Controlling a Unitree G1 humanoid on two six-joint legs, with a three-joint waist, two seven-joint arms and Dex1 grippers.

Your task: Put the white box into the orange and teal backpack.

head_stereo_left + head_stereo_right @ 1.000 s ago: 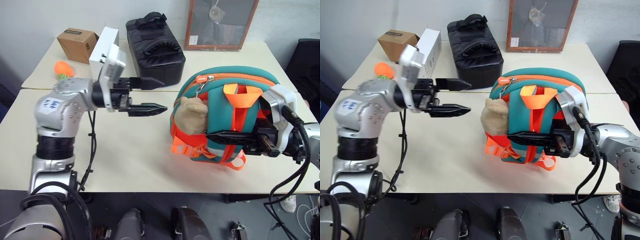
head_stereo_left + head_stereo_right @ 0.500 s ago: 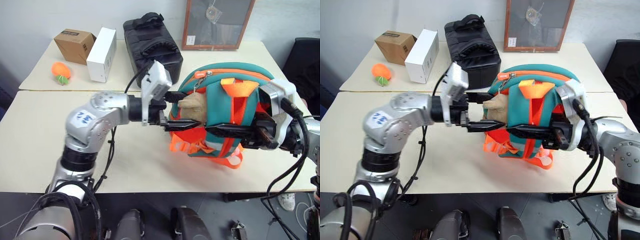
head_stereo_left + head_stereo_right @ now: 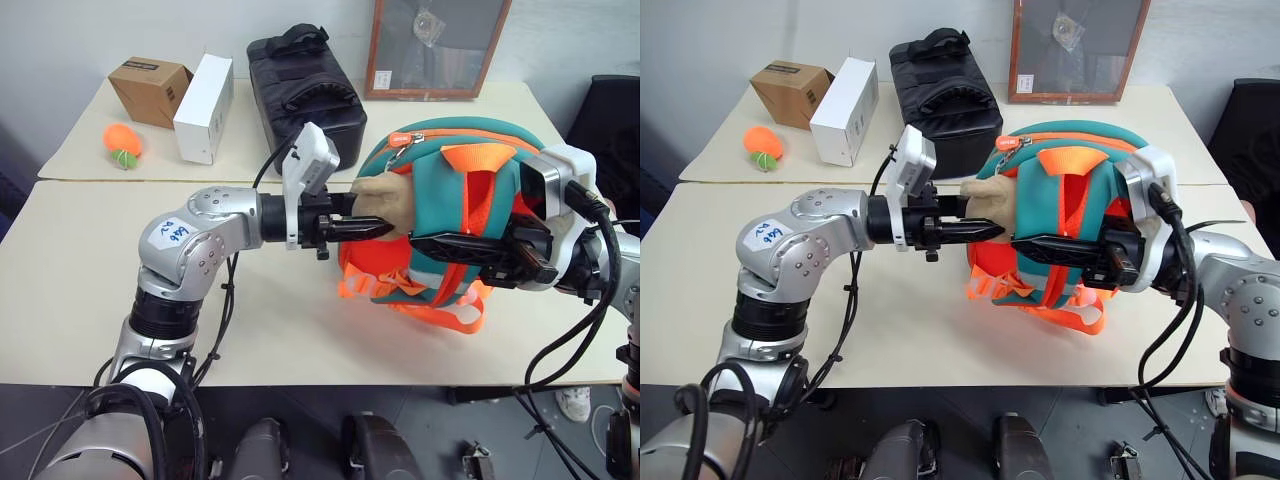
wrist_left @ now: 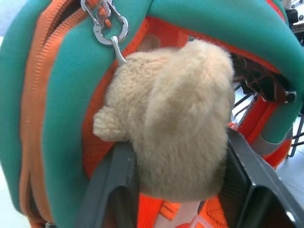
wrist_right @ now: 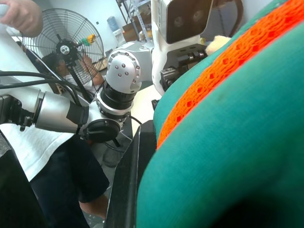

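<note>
**Backpack held, box not yet fetched**

On the right half of the near desk, your right gripper (image 3: pixel 440 243) is clamped on the teal-and-orange fabric backpack (image 3: pixel 455 190), propping it upright. Your left gripper (image 3: pixel 372 228) is closing on its tan plush toy (image 4: pixel 178 123), fingers flanking it. You look to be steadying the bag to open it. Next, pull the zipper by the toy. The white box (image 3: pixel 203 95), a rectangular carton, lies at the far desk's left end, beside a brown cardboard box (image 3: pixel 152 89).
</note>
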